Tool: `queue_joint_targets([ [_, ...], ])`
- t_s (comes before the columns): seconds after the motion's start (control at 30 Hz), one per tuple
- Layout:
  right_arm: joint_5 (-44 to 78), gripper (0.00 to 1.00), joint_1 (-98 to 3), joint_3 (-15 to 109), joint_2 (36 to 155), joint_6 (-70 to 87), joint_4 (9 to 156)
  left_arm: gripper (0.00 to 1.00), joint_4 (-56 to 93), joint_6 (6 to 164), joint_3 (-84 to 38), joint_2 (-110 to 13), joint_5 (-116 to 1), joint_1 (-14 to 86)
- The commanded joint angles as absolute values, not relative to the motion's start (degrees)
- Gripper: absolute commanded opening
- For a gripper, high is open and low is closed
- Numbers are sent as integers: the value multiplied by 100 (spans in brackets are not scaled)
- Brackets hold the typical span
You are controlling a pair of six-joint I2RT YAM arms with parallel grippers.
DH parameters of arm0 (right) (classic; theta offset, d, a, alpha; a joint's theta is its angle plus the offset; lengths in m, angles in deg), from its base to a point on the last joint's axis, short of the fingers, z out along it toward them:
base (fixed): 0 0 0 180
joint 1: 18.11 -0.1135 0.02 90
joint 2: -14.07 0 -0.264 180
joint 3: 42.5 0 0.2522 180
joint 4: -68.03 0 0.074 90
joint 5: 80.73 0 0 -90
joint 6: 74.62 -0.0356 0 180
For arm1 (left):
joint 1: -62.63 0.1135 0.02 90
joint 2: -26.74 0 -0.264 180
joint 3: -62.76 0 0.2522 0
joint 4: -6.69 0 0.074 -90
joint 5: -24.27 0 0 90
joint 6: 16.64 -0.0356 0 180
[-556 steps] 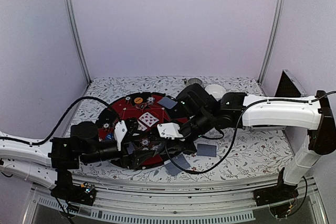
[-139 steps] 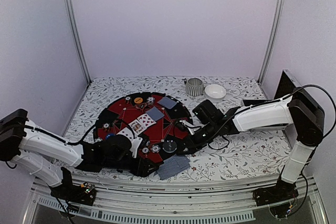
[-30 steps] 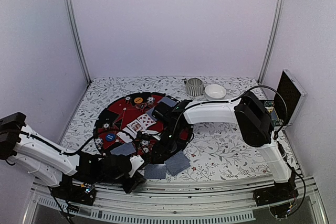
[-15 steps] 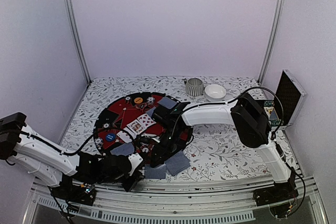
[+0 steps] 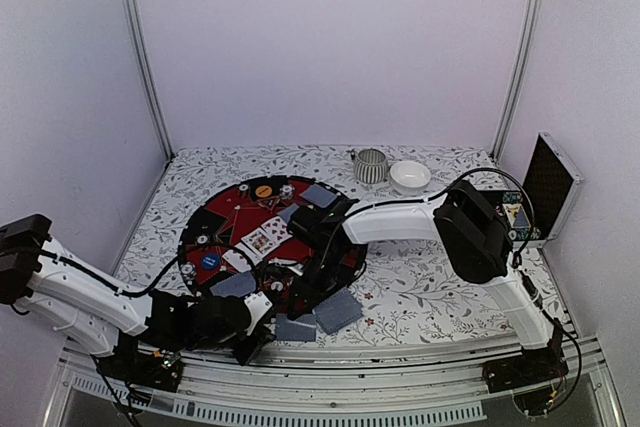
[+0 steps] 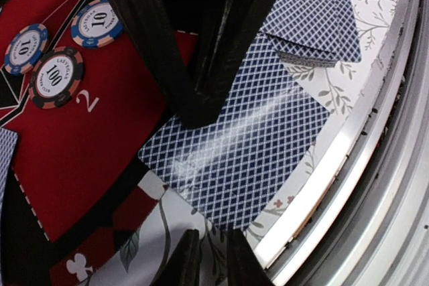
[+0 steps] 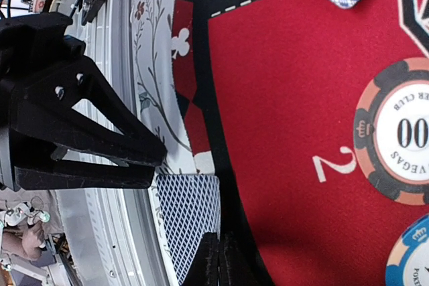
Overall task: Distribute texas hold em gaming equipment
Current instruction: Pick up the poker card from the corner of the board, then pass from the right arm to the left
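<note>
A single grey-blue-backed card (image 6: 241, 152) lies flat, half on the red-and-black mat (image 6: 87, 159) and half on the flowered cloth at the front edge. My right gripper (image 7: 218, 259) points down with its shut tips on that card (image 7: 188, 219); the card stays flat. My left gripper (image 6: 209, 262) hovers low just before the card, its fingers a narrow gap apart with nothing between them. A small stack of cards (image 6: 315, 25) lies beside it. Blue chips (image 6: 97, 23) and a black chip (image 6: 57, 77) sit on the mat. Face-up cards (image 5: 262, 239) lie mid-mat.
A ribbed grey cup (image 5: 371, 165) and a white bowl (image 5: 410, 175) stand at the back. A black open case (image 5: 548, 187) leans at the right wall. The metal front rail (image 5: 350, 357) runs just below the cards. The two grippers are close together.
My right gripper's jaws have closed and its tips have come down onto the single card near the front edge. The left arm has also come down.
</note>
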State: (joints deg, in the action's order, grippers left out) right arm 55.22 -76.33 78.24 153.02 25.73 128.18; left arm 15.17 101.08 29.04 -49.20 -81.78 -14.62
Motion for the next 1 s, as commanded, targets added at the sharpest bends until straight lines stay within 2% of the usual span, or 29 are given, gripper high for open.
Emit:
queue_joint_targets([
  [0.0,5508,2,-7732,7898,15521,2532,12965,17,1509,10191,2990,-4820,-8328,-1467],
  [0.13,5776,2,-7611,7997,15263,2314,12794,18,1816,10282,2893,-4336,-8488,-1451],
  [0.2,5990,2,-7470,7958,14995,2114,12476,23,2033,10268,2786,-3870,-8525,-1451],
  [0.33,6229,2,-7251,7736,14150,1417,11389,52,2156,10273,2702,-2572,-8717,-1444],
  [0.43,6067,2,-7109,7408,13558,634,10199,70,2143,10462,2764,-1433,-9133,-1355],
  [0.53,5668,2,-6967,6837,13015,-269,8869,74,1974,10550,2874,-471,-9287,-1115],
  [0.63,5322,2,-6959,6151,12533,-1004,7540,79,1869,10513,2820,-74,-9232,-848],
  [0.8,4868,2,-7166,5560,12177,-1410,6425,87,1594,10286,2444,-571,-8743,-160],
  [0.97,4893,2,-7278,5408,12046,-1509,5948,87,1164,10234,1963,-1289,-8036,564],
])
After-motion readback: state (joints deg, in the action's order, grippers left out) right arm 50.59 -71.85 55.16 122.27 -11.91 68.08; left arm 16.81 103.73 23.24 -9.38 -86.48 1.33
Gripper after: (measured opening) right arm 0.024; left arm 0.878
